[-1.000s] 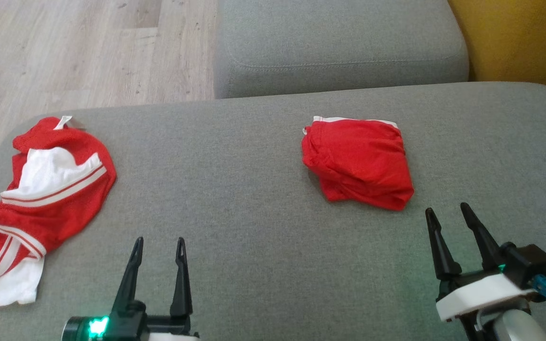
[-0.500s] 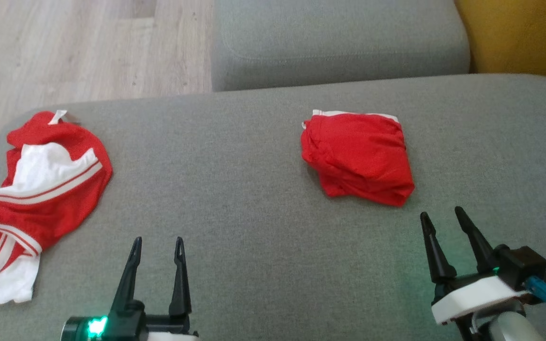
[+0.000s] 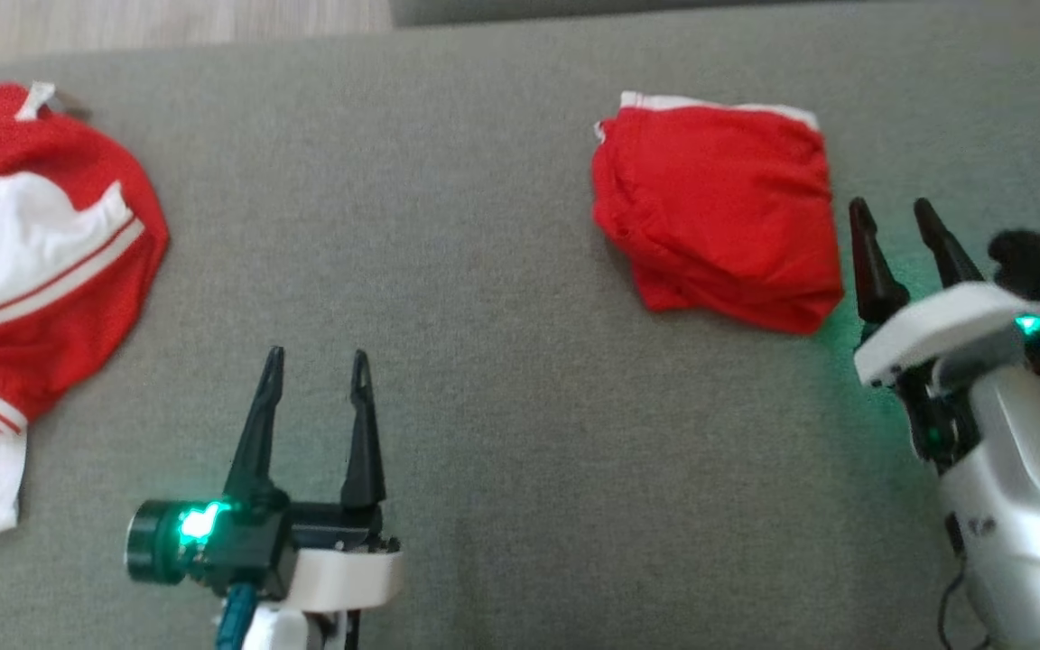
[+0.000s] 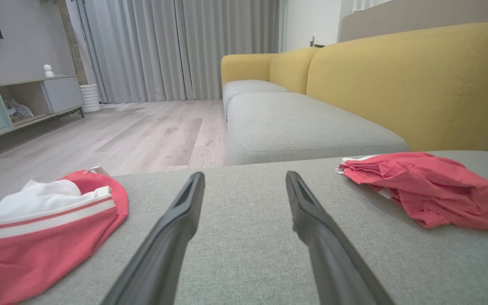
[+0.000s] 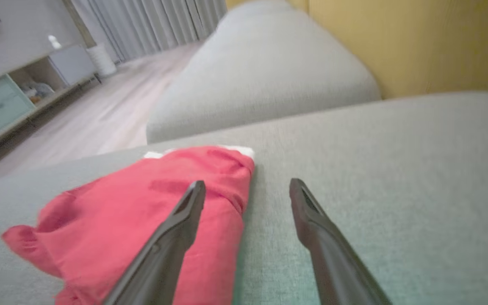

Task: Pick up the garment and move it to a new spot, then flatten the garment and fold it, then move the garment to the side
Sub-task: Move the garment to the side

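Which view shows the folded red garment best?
Head view: the folded red garment lies whole, seen from above. Left wrist view shows it side-on; right wrist view is blurred, a finger of the right hand crossing it.

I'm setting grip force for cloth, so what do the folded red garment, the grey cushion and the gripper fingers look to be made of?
Garment: thin red knit, mesh-like, probably synthetic sportswear; it shows a fine dotted texture, soft creases and white trim.
Cushion: matte grey woven upholstery with a flecked weave.
Fingers: dark and smooth with a slight sheen, likely plastic or rubber; which one is unclear.
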Motion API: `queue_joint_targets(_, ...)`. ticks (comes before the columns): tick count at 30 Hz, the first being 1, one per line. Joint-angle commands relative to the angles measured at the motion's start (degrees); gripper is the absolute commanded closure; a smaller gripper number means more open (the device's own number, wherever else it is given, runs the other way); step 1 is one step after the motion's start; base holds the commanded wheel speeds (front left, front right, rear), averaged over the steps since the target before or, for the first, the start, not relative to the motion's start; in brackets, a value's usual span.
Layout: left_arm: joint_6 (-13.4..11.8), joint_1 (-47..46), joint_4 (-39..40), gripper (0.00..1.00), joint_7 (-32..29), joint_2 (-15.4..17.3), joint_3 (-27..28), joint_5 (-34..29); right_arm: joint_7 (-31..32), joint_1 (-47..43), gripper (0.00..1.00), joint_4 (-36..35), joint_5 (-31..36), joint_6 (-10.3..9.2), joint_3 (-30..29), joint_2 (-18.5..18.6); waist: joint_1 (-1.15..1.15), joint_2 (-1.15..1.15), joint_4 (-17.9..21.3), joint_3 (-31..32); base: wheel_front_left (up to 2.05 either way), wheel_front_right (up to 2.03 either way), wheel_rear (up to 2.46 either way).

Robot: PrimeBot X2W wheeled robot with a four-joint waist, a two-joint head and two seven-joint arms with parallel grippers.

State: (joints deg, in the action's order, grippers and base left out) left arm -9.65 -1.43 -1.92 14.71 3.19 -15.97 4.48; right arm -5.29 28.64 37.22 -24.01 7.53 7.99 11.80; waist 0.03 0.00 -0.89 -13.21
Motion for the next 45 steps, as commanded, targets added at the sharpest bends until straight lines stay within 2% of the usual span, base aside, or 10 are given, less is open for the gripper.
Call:
queue_joint_targets(1,-0.5,-2.1,1.4,0.0,0.3,-0.3,0.9,0.1,1.9,1.3,0.0,0.8,-1.1,-0.04,2.2,0.7,-0.03,0.0,-0.9,-2.2,0.0,0.0,0.0)
queue_joint_targets(4,-0.9,-3.3,1.0,0.0,0.3,-0.3,-0.1,0.4,6.0,3.5,0.0,5.0,-4.7,-0.04,5.2,0.3,-0.03,0.0,-1.4,-2.9,0.0,0.0,0.0)
queue_joint_targets(5,-1.0,-3.6,0.8,0.0,0.3,-0.3,-0.3,0.5,6.9,3.8,0.56,5.5,-6.6,-0.04,6.2,0.0,-0.03,0.0,-1.4,-3.0,0.0,0.0,0.0)
queue_joint_targets(6,-1.2,-3.9,0.8,0.0,0.3,-0.3,-0.3,0.6,7.5,3.9,1.0,5.6,-8.4,-0.04,7.2,-0.1,-0.03,0.0,-1.3,-3.2,0.0,0.0,0.0)
queue_joint_targets(14,-1.7,-4.4,2.5,0.0,0.3,-0.3,1.3,-0.1,6.6,5.3,1.0,1.0,-15.9,-0.04,15.0,5.3,-0.03,0.0,3.8,-5.6,0.0,0.0,0.0)
queue_joint_targets(21,0.7,-8.2,4.1,0.0,0.3,-0.3,1.6,-1.2,7.8,7.7,1.0,-3.5,-19.0,-0.04,18.6,17.6,-0.03,0.0,9.7,-12.4,0.0,0.0,0.0)
queue_joint_targets(30,5.2,-15.4,6.2,0.0,0.3,-0.1,0.0,-2.7,7.3,12.6,1.0,-1.5,-16.4,-0.04,17.0,30.3,-0.03,0.0,12.4,-21.0,0.0,0.0,0.0)
queue_joint_targets(39,6.3,-19.1,6.0,0.0,0.3,-0.2,-2.3,-3.2,5.0,15.1,1.0,7.1,-12.6,-0.04,9.4,36.6,-0.03,0.0,11.8,-24.4,0.0,0.0,0.0)
queue_joint_targets(41,6.2,-19.1,5.9,0.0,0.3,-0.2,-2.3,-3.0,3.6,15.4,0.0,8.8,-10.5,-0.04,7.8,36.4,-0.03,0.0,11.8,-24.4,0.0,0.0,0.0)
queue_joint_targets(45,6.3,-18.9,5.2,0.0,0.3,-0.2,-2.2,-2.7,0.4,16.3,0.0,10.8,-5.7,-0.04,5.8,34.1,-0.03,0.0,11.7,-23.5,0.0,0.0,0.0)
